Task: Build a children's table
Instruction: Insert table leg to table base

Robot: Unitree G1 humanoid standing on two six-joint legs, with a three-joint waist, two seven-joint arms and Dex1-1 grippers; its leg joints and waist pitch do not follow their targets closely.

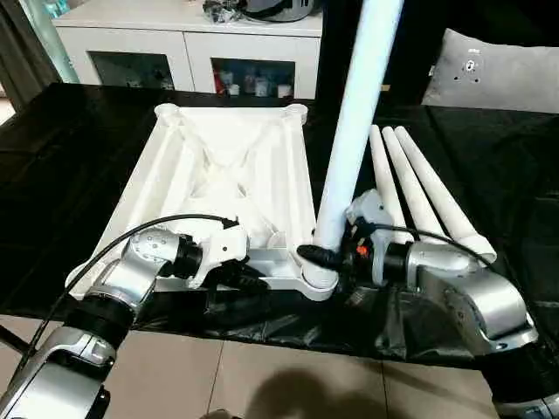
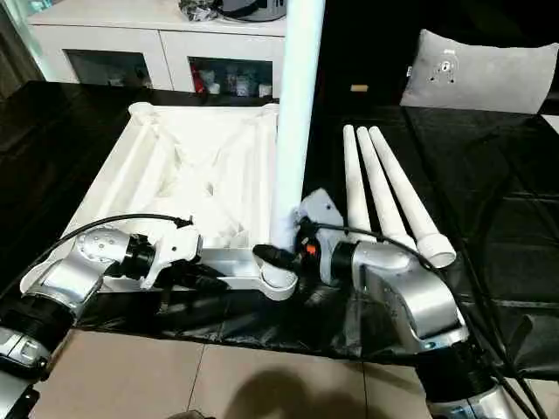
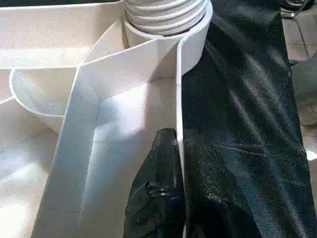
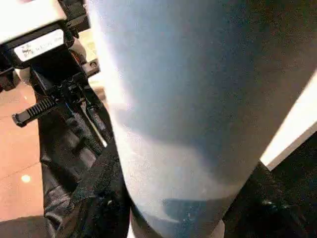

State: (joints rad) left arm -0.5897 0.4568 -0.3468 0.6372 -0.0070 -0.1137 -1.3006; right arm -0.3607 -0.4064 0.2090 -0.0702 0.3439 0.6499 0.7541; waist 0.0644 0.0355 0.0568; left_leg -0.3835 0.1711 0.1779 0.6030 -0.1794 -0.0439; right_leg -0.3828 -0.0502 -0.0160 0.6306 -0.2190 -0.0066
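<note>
Black glossy sheeting covers the counter [image 1: 79, 175], with a white cabinet [image 1: 188, 39] behind it and a grey-white cushion [image 1: 498, 74] off to the far right. On the sheeting the table top [image 1: 227, 183] lies upside down, its ribbed underside facing up and round sockets at its corners.

One leg [image 1: 354, 131] stands upright in the near right corner socket [image 1: 319, 278], leaning slightly (its threaded end shows seated in the socket in the left wrist view). The right claw [image 1: 330, 255] is clamped around the base of this leg just above the socket, one black finger on each side of the tube.

The left claw [image 1: 240, 275] has its fingers together, pinching the thin near edge wall of the table top: in the left wrist view one black finger [image 3: 156, 198] lies inside the wall and the other outside it, against the sheeting.

Three more legs [image 1: 419, 188] lie side by side on the counter to the right of the table top, touching one another, their wider ends toward the robot.
</note>
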